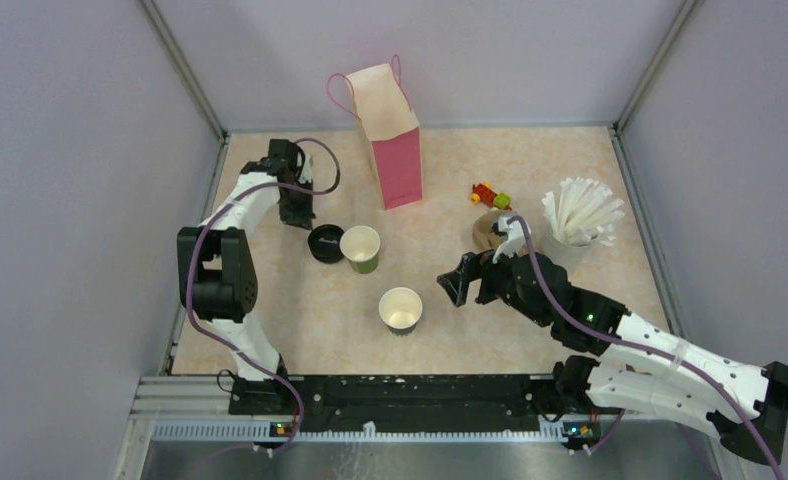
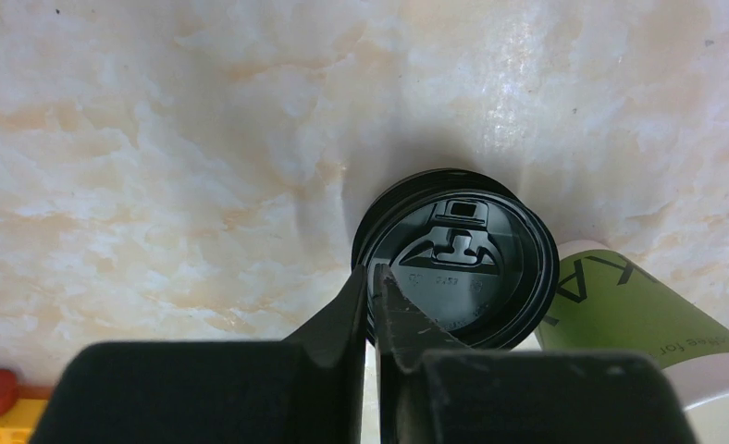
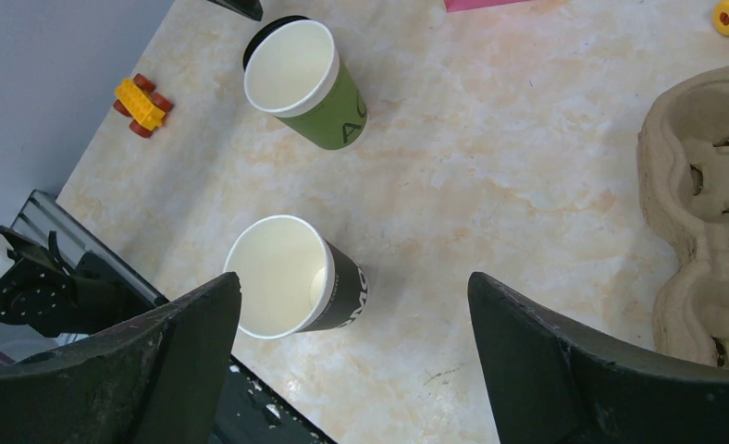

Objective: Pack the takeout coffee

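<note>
- the left gripper [image 2: 374, 277] is closed just above the rim of the black lid [image 2: 463, 268], which is lying flat on the table [image 2: 157, 139] just beside the green cup [image 2: 620, 305].
- the right gripper [image 1: 467, 288] is hanging wide open over the table, gripping nothing.
- the black cup [image 3: 291, 277] is standing upright and lidless, apart from the green cup.

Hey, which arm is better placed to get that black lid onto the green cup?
Left. The left pincer is shut just above the rim of the black lid, right beside the green cup. The right pincer hangs open near the black cup.
</note>
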Action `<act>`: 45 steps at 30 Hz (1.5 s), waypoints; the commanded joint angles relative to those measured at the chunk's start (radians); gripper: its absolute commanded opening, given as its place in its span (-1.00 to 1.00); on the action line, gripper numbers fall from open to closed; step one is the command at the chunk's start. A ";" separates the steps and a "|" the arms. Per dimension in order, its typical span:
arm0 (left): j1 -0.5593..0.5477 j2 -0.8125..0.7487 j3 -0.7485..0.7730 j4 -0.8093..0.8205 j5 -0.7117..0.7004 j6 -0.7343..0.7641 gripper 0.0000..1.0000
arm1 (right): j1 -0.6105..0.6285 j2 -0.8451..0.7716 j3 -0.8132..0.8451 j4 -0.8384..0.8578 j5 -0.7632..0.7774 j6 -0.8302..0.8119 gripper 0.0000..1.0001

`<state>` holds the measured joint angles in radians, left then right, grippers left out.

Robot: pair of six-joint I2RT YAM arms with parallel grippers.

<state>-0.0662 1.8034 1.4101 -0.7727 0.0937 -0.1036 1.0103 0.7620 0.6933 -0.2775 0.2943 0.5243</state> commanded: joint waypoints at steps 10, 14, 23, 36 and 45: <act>0.000 -0.024 -0.015 0.004 -0.036 0.012 -0.52 | -0.002 -0.003 0.017 0.015 0.003 -0.001 0.81; 0.000 -0.004 -0.018 -0.001 -0.036 0.014 -0.51 | -0.001 -0.005 0.017 0.012 0.001 0.002 0.81; 0.000 0.021 -0.021 -0.001 -0.033 0.012 -0.50 | -0.002 -0.010 0.017 0.006 0.004 0.000 0.81; 0.000 0.029 -0.026 0.005 -0.027 0.010 -0.59 | -0.002 -0.032 0.011 -0.005 0.014 -0.002 0.81; 0.000 0.022 -0.025 -0.005 -0.026 0.003 -0.96 | -0.002 -0.043 0.008 -0.015 0.018 -0.002 0.81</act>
<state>-0.0662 1.8374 1.3815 -0.7757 0.0620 -0.1024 1.0103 0.7330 0.6933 -0.2893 0.2943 0.5247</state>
